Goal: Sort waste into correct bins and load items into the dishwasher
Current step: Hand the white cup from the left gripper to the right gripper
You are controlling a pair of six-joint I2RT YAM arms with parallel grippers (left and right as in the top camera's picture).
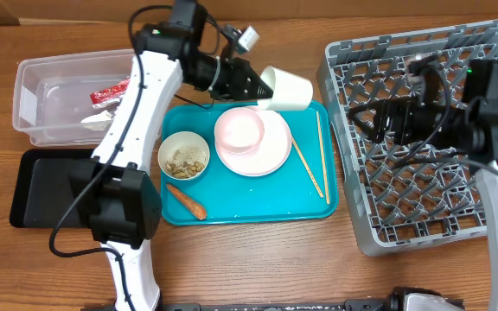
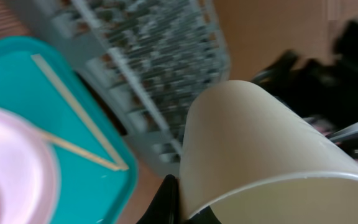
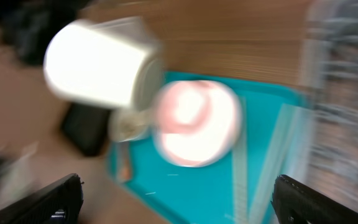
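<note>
Biggest first: the grey dish rack [image 1: 413,194] fills the table's right side. Your right gripper [image 1: 366,119] hangs over its left half w/ fingers spread wide, gripping nothing. Next the teal tray [image 1: 258,194] in the middle, carrying the pink plate [image 1: 277,155] w/ the pink bowl [image 1: 239,130] on it, the small white bowl [image 1: 162,149] of scraps [image 1: 184,162], 2 chopsticks [image 1: 308,168] and the carrot [image 1: 186,200]. Then the white cup [image 1: 290,89]: it's off the tray, held up over the tray's back edge, pinched at the rim by your left gripper [image 1: 264,86]. The cup lies on its side, long axis approx left-right, mouth toward the gripper, base aimed at the rack. So the rack sits to the cup's right, near but apart. The cup looks plain, smooth, off-white; can't see inside it, and both wrist views are blurred. I'd judge the next move is rightward w/ the left arm, since it has the cup; mind the rack's raised wall
</note>
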